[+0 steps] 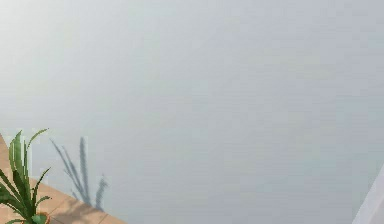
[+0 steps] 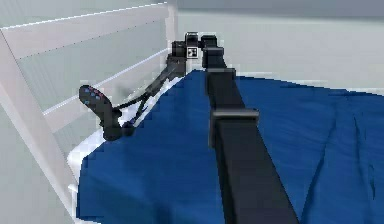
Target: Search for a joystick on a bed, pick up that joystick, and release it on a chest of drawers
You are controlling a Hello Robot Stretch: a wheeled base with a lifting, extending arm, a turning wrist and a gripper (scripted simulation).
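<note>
One spiky green plant [image 1: 20, 178] stands at the lower left of the forward view on a strip of wooden surface [image 1: 70, 208], against a bare grey wall [image 1: 220, 90]. In the arm side view, the robot's dark arm [image 2: 235, 135] rises from the bottom edge up the middle of the frame, over a bed [image 2: 320, 130] with a blue cover and a white slatted frame [image 2: 80, 32] at the upper left. From the arm's far end the gripper [image 2: 128, 113] slants down toward the left, ending at a dark joystick [image 2: 92, 98] by the bed's left-hand corner, close to the slats. The joystick lies just left of the fingertips, its long axis tilted from upper left to lower right, so its lower end meets the fingers' line. Whether it rests on the cover or hangs free cannot be told, nor can the state of the jaws or whether they hold it. The grasp looks like the step in hand; a clean lift would depend on that lower end sitting between the fingers.
</note>
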